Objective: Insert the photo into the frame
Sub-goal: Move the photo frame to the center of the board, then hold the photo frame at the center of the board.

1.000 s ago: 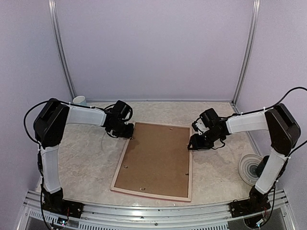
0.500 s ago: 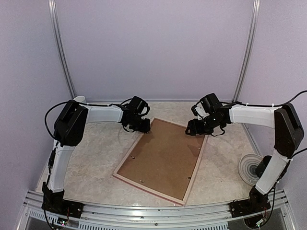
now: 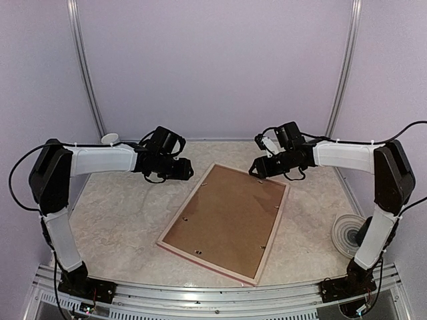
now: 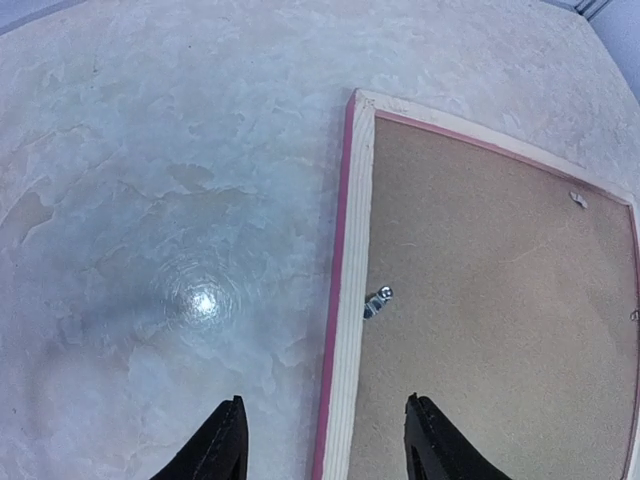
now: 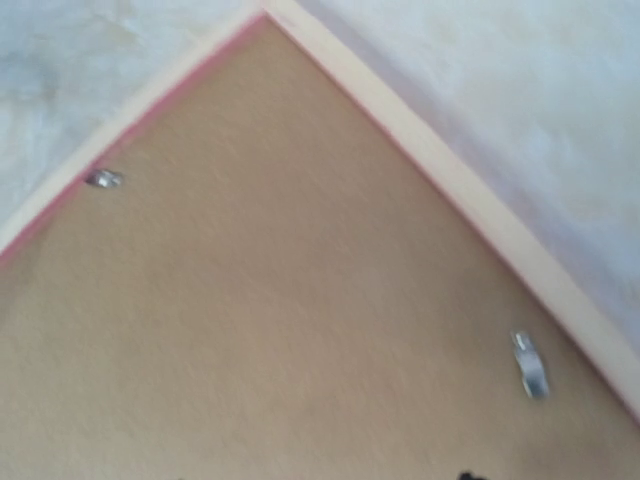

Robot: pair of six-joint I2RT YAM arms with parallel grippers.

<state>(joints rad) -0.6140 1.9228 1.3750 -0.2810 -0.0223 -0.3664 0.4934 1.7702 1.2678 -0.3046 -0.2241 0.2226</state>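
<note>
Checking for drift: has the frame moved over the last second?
Yes. The frame has turned clockwise: its near edge, earlier about parallel to the front rail, now slants, and its far end has swung rightward.

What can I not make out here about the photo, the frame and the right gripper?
- The photo: in no view; the backing board may hide it.
- Front of the frame: faces the table, all views.
- Opening of the right gripper: fingers cut off by the right wrist view's lower edge; too small from the top.
</note>
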